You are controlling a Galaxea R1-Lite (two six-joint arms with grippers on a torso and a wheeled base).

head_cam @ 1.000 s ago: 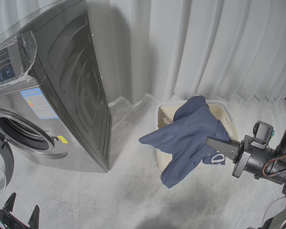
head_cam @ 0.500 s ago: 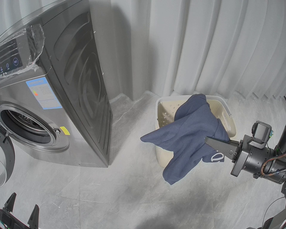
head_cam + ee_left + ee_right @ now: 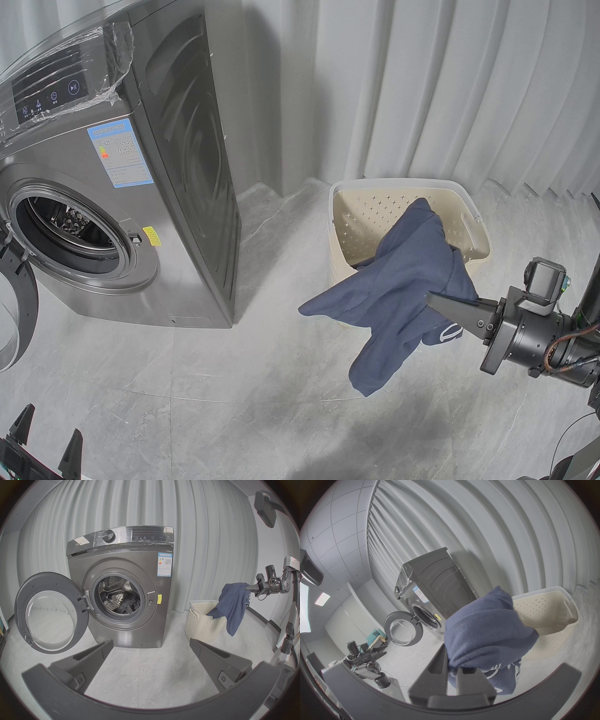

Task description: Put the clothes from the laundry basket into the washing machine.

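Note:
A navy blue garment (image 3: 400,294) (image 3: 232,603) (image 3: 487,633) hangs in the air in front of the cream laundry basket (image 3: 356,212) (image 3: 200,620) (image 3: 550,611), one part still draped over the basket's front rim. My right gripper (image 3: 437,299) (image 3: 452,669) is shut on the garment's upper fold. The grey washing machine (image 3: 181,156) (image 3: 125,583) stands to the left, its round door (image 3: 50,611) swung open; dark clothes (image 3: 126,606) lie in the drum. My left gripper (image 3: 47,431) (image 3: 150,650) is low at the near left, open and empty.
White curtains (image 3: 437,94) hang along the back wall behind the basket. Grey tiled floor (image 3: 250,387) stretches between the machine and the basket. The open door (image 3: 15,300) juts out at the machine's left side.
The camera has moved, so the whole picture shifted right: more of the machine's front and drum now shows. The basket's inside has come into sight behind the held garment.

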